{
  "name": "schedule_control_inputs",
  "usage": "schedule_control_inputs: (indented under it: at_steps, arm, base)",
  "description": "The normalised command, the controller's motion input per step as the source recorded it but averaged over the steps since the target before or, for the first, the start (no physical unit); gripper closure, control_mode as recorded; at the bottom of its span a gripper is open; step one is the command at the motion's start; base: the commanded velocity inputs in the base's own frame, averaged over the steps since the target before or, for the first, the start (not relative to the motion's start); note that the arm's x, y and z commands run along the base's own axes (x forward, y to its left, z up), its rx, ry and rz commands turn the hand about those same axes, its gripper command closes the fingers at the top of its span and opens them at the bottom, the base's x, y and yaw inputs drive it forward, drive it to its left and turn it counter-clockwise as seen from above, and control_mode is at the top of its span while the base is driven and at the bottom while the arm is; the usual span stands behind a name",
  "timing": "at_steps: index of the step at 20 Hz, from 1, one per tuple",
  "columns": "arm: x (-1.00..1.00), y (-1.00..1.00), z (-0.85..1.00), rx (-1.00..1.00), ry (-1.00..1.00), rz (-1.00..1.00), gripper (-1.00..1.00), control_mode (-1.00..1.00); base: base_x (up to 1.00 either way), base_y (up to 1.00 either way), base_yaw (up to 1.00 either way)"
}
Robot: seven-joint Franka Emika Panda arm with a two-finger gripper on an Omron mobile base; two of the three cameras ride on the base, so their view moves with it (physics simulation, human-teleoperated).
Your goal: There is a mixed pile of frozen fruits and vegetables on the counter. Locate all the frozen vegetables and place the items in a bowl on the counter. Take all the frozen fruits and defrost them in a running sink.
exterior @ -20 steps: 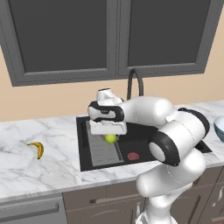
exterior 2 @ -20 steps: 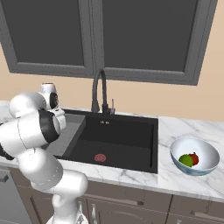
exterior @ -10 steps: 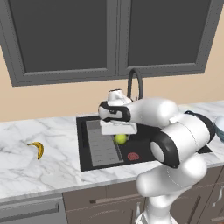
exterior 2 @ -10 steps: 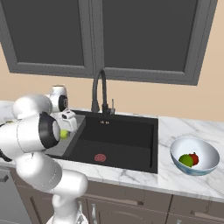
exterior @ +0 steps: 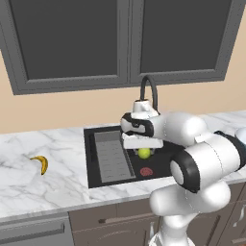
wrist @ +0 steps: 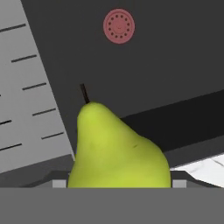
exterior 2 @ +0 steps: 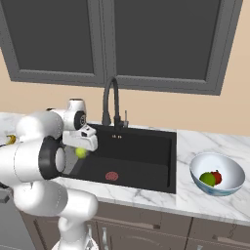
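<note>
1. Closest to the hand camera, a yellow-green pear (wrist: 118, 151) with a thin dark stem sits at the gripper (exterior: 143, 153), its stem pointing away; the grey fingertips show on either side of the fruit, and the pear hangs in the air at the hand, so the jaws are clamped on it.
2. From the base cameras the pear (exterior: 144, 153) hangs under the white hand, above the black sink (exterior 2: 146, 146), apart from its floor.
3. Below and beyond the pear lie the sink's dark floor, the reddish round drain (wrist: 119, 26) and the grey ribbed tray (exterior: 113, 156) along the basin's left side.
4. The tall black arched faucet (exterior 2: 109, 100) rises at the back edge of the sink; whether water runs, I cannot tell.
5. On the white marble counter (exterior: 43, 185) well left of the sink lies a curved yellow banana (exterior: 40, 164).
6. On the counter right of the sink stands a pale blue-white bowl (exterior 2: 217, 173) holding a green round piece (exterior 2: 208, 178) and a red one (exterior 2: 217, 177), touching.
</note>
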Motion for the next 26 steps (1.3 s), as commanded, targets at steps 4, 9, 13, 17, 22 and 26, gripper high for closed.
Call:
schedule_control_inputs:
  at_steps: [4,9,13,17,22,26]
  arm:
    - [-0.15,-0.50,-0.12,0.05,-0.07,0.06,1.00,-1.00]
    - [-0.05,-0.49,-0.19,0.02,-0.03,0.06,1.00,-1.00]
    - [-0.01,-0.49,-0.20,0.01,0.00,0.06,1.00,-1.00]
    - [0.00,-0.47,-0.22,0.03,-0.02,0.07,1.00,-1.00]
    - [0.02,-0.47,-0.24,0.06,-0.03,0.05,1.00,-1.00]
    - [0.12,-0.47,-0.27,0.07,0.00,0.04,1.00,-1.00]
  base:
    - [0.00,0.00,0.00]
    - [0.00,0.00,0.00]
    - [0.00,0.00,0.00]
    - [0.00,0.00,0.00]
    - [0.00,0.00,0.00]
    - [0.00,0.00,0.00]
